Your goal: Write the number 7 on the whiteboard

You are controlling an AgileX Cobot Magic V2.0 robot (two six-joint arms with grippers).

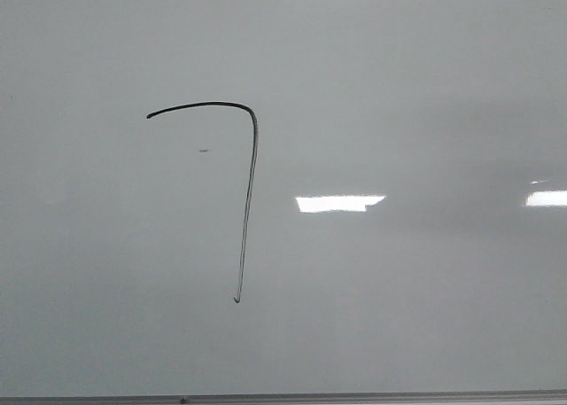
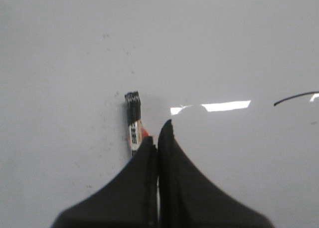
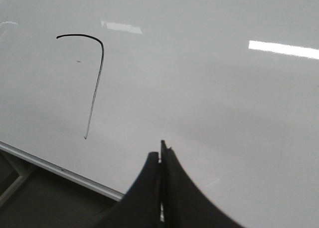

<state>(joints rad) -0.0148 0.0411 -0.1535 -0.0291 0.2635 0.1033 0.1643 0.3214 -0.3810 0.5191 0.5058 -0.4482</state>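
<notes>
The number 7 [image 1: 248,201] is drawn in thin black line on the whiteboard [image 1: 407,95], left of the middle. It also shows in the right wrist view [image 3: 95,88]. One end of its top bar [image 2: 294,97] shows in the left wrist view. My left gripper [image 2: 160,133] is shut over the board, its jaws pressed together. A marker [image 2: 133,120] with a black end lies beside its left finger, partly hidden by it. My right gripper [image 3: 160,150] is shut and empty above the board near its lower edge. Neither gripper shows in the front view.
A tiny dark speck [image 1: 205,150] sits under the 7's top bar. The board's thin grey metal edge [image 1: 354,396] runs along the near side, and also shows in the right wrist view [image 3: 60,170] with a dark surface [image 3: 45,203] beyond it.
</notes>
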